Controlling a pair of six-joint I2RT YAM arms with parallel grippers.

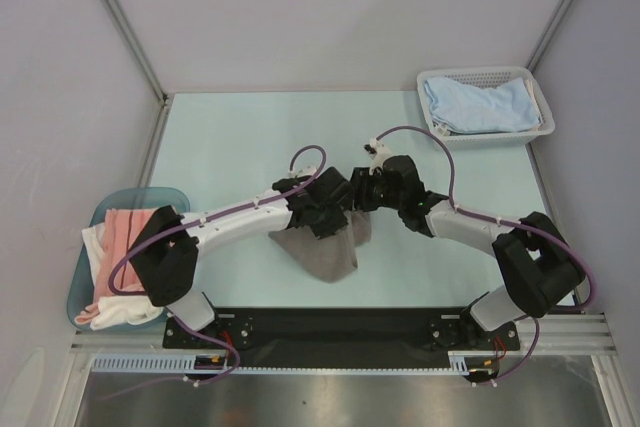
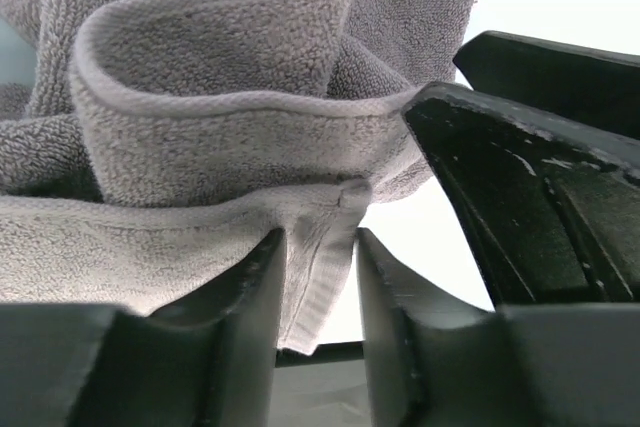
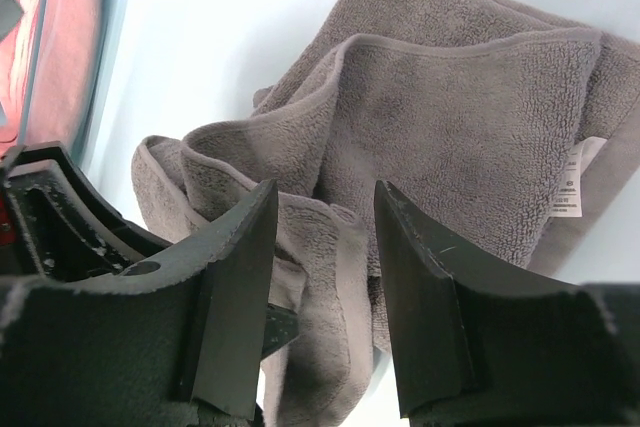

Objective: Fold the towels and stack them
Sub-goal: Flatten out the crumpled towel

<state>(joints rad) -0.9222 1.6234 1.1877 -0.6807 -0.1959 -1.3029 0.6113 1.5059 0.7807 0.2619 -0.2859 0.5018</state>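
Four towels: grey (image 1: 325, 257), pink (image 1: 125, 232), white (image 1: 108, 313), blue (image 1: 480, 105). One basket (image 1: 490, 139). One tub (image 1: 130, 197).

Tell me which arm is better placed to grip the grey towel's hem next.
Left, probably: the hem of the grey towel hangs between the fingers of the left hand, while the right hand straddles a bulky fold instead.

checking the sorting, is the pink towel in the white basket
No, the pink towel lies in the teal tub at the left edge.
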